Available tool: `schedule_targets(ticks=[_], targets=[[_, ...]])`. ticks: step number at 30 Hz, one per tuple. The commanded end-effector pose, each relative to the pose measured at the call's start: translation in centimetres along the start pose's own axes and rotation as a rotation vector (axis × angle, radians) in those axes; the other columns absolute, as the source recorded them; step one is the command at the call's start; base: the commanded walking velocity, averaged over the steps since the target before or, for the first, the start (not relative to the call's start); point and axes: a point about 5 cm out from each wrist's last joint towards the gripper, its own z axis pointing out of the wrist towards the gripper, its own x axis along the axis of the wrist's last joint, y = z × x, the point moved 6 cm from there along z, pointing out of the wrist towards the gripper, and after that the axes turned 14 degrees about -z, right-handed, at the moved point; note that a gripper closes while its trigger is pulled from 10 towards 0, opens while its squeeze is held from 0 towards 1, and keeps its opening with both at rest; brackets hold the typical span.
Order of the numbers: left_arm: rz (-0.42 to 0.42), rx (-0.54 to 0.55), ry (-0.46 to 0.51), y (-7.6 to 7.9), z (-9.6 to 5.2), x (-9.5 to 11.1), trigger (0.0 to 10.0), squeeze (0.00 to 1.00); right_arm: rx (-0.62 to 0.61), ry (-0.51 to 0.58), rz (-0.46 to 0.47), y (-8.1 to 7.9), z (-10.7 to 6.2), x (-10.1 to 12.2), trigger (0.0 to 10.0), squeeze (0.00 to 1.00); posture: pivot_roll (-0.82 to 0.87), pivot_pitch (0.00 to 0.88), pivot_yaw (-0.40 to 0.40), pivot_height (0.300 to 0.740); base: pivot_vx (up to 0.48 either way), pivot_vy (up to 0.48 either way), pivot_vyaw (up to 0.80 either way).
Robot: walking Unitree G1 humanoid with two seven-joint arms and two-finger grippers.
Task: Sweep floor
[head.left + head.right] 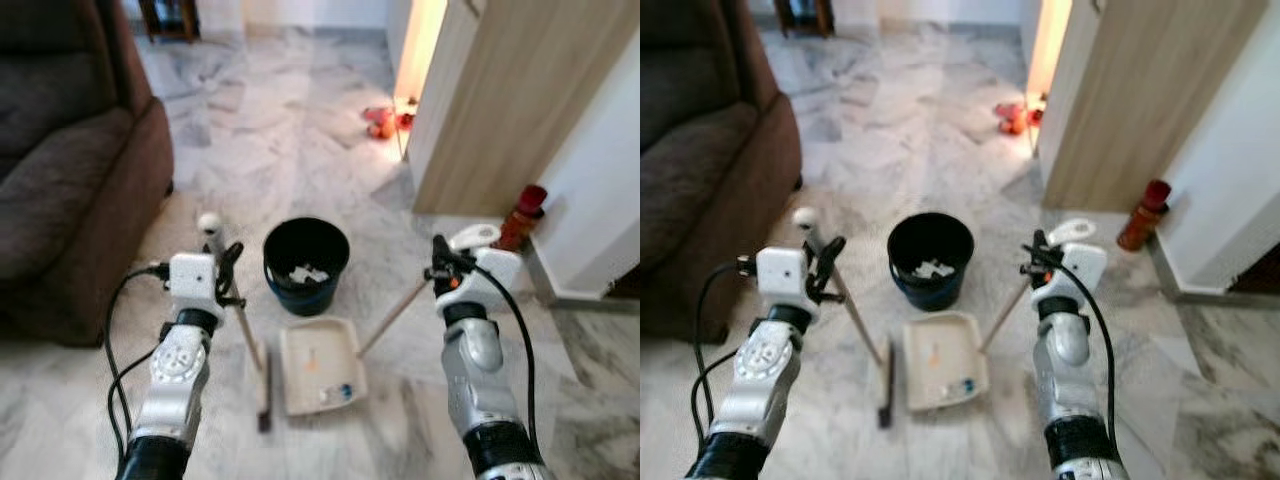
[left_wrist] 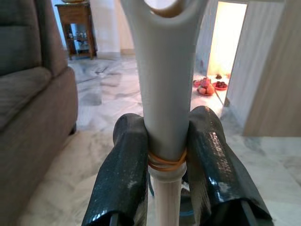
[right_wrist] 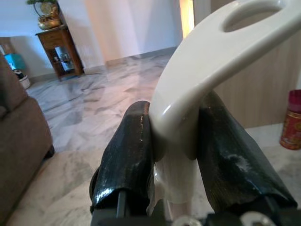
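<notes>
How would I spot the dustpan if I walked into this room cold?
Start at the brown sofa, then look across the marble floor to the black bin in the middle. The dustpan lies flat just in front of the bin: a cream tray with scraps in it, its long handle held in the robot's right claw, unlike the thin dark-headed broom beside it.

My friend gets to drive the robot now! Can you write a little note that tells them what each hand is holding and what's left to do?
Left gripper: jaws shut on the broom handle; the brush head rests on the marble floor, just left of the dustpan.
Right gripper: jaws shut on the cream handle of the dustpan, which lies flat on the floor in front of the black bin.
Done: a few scraps sit in the dustpan, and pale scraps are already in the bin.
Left: probably tip the dustpan into the bin, then sweep more if needed.
Nearby: brown sofa on the left, red bottle by the wall on the right.
</notes>
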Motion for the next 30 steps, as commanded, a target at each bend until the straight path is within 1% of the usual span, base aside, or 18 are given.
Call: schedule_targets(ticks=[1,2,3,6,7,8,11,13,14,15,17,18,20,22,24,25,26,30], targets=[[0.018,-0.020,0.048,0.2,0.0,1.2,10.0,0.00,-0.018,0.079,0.021,0.6,0.4,2.1,10.0,0.00,-0.01,0.087,-0.011,0.740,0.000,0.000,0.00],[0.018,-0.020,0.048,0.2,0.0,1.2,10.0,0.00,-0.018,0.079,0.021,0.6,0.4,2.1,10.0,0.00,-0.01,0.087,-0.011,0.740,0.000,0.000,0.00],[0.030,-0.010,0.042,-0.3,-0.4,1.0,10.0,0.00,-0.017,0.098,0.015,0.9,0.4,2.7,10.0,0.00,-0.01,0.089,-0.012,0.740,0.000,0.000,0.00],[0.049,0.005,0.022,-1.0,-1.0,0.4,10.0,0.00,0.003,0.141,0.006,1.0,0.3,4.0,10.0,0.00,-0.01,0.091,-0.014,0.740,0.000,0.000,0.00],[0.049,0.009,0.019,-1.0,-1.1,0.2,10.0,0.00,0.014,0.159,0.001,1.0,0.2,4.5,10.0,0.00,-0.01,0.093,-0.016,0.740,0.000,0.000,0.00],[0.049,0.009,0.019,-1.0,-1.1,0.2,10.0,0.00,0.014,0.159,0.001,1.0,0.2,4.5,10.0,0.00,-0.01,0.093,-0.016,0.740,0.000,0.000,0.00],[0.050,0.009,0.015,-1.0,-1.2,0.0,10.0,0.00,0.012,0.183,-0.008,1.4,0.2,5.4,10.0,0.00,-0.01,0.093,-0.017,0.740,0.000,0.000,0.00],[0.056,0.003,0.009,-0.9,-1.2,-0.2,10.0,0.00,-0.023,0.215,0.017,2.6,0.0,6.7,10.0,0.00,-0.01,0.094,-0.017,0.740,0.000,0.000,0.00],[0.056,0.003,0.009,-0.9,-1.2,-0.2,10.0,0.00,-0.023,0.215,0.017,2.6,0.0,6.7,10.0,0.00,-0.01,0.094,-0.017,0.740,0.000,0.000,0.00],[0.057,0.002,0.008,-0.9,-1.2,-0.2,10.0,0.00,-0.029,0.227,0.019,2.9,-0.1,7.2,10.0,0.00,-0.01,0.095,-0.016,0.740,0.000,0.000,0.00],[0.066,-0.002,0.005,-0.9,-1.3,-0.3,10.0,0.00,-0.051,0.273,0.046,3.5,-0.2,8.9,10.0,0.00,-0.02,0.095,-0.015,0.740,0.000,0.000,0.00],[0.067,-0.002,0.004,-0.9,-1.3,-0.3,10.0,0.00,-0.057,0.284,0.055,3.6,-0.3,9.3,10.0,0.00,-0.02,0.095,-0.015,0.740,0.000,0.000,0.00],[0.070,-0.002,0.001,-1.0,-1.4,-0.4,10.0,0.00,-0.058,0.314,0.062,3.6,-0.3,10.5,10.0,0.00,-0.02,0.095,-0.014,0.740,0.000,0.000,0.00],[0.070,-0.002,0.000,-1.0,-1.4,-0.4,10.0,0.00,-0.057,0.323,0.062,3.6,-0.3,10.9,10.0,0.00,-0.02,0.095,-0.014,0.740,0.000,0.000,0.00],[0.084,-0.011,-0.002,-0.8,-1.4,-0.5,10.0,0.00,-0.043,0.382,0.069,3.2,-0.3,13.5,10.0,0.00,-0.01,0.093,-0.013,0.740,0.000,0.000,0.00],[0.084,-0.011,-0.002,-0.8,-1.4,-0.5,10.0,0.00,-0.043,0.382,0.069,3.2,-0.3,13.5,10.0,0.00,-0.01,0.093,-0.013,0.740,0.000,0.000,0.00],[0.089,-0.015,-0.001,-0.7,-1.4,-0.6,10.0,0.00,-0.041,0.402,0.072,3.0,-0.2,14.3,10.0,0.00,-0.01,0.092,-0.013,0.740,0.000,0.000,0.00],[0.093,-0.014,0.000,-0.7,-1.4,-0.5,10.0,0.00,-0.043,0.432,0.083,3.0,-0.2,15.6,10.0,0.00,-0.01,0.090,-0.012,0.740,0.000,0.000,0.00]])
